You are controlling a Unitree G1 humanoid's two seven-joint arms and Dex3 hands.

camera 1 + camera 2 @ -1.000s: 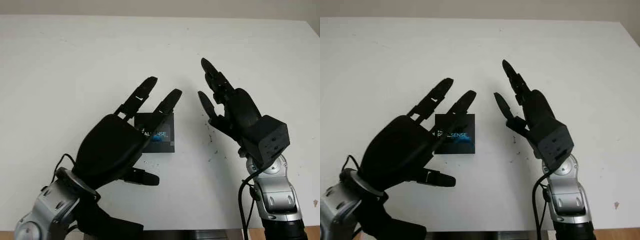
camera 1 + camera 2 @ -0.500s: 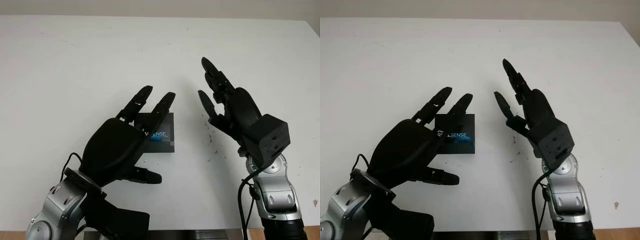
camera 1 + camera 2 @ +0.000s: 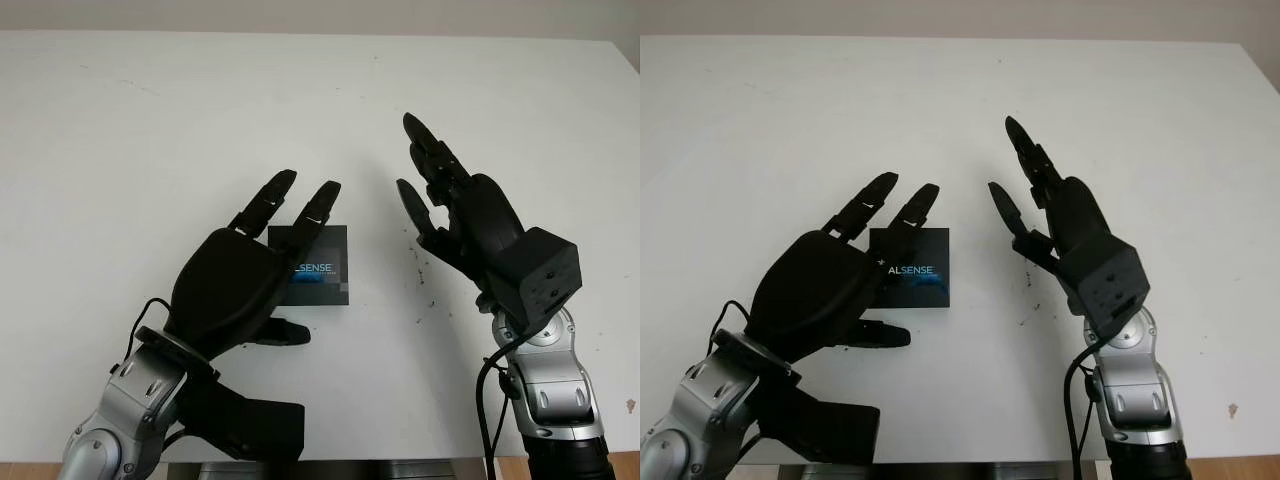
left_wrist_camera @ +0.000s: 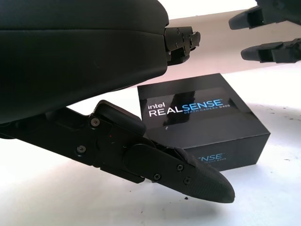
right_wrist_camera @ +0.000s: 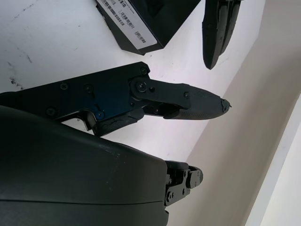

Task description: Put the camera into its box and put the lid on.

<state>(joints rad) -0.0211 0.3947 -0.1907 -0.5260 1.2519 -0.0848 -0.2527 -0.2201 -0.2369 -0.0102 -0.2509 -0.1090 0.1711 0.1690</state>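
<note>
Hovering over the white table (image 3: 150, 120), the left hand (image 3: 235, 285) was open and held nothing. It sat just to the left of the black box (image 3: 322, 266), partly covering the box's left edge from the head camera's angle, with two fingers (image 3: 262, 200) reaching up past the box's far corner. I couldn't tell if any finger was actually touching the box; in the left wrist view the thumb (image 4: 178, 172) sat right in front of the box (image 4: 202, 120) but a sliver of table seemed to show between them.

The box itself was closed, lid on, flat on the table roughly in the middle between both hands, with white and blue lettering on top.

Over to the right, the right hand (image 3: 455, 215) was also open, holding nothing, raised above the table with its fingers pointing away from the robot and clearly apart from the box. A few small dark specks (image 3: 420, 285) marked the table beside it.
</note>
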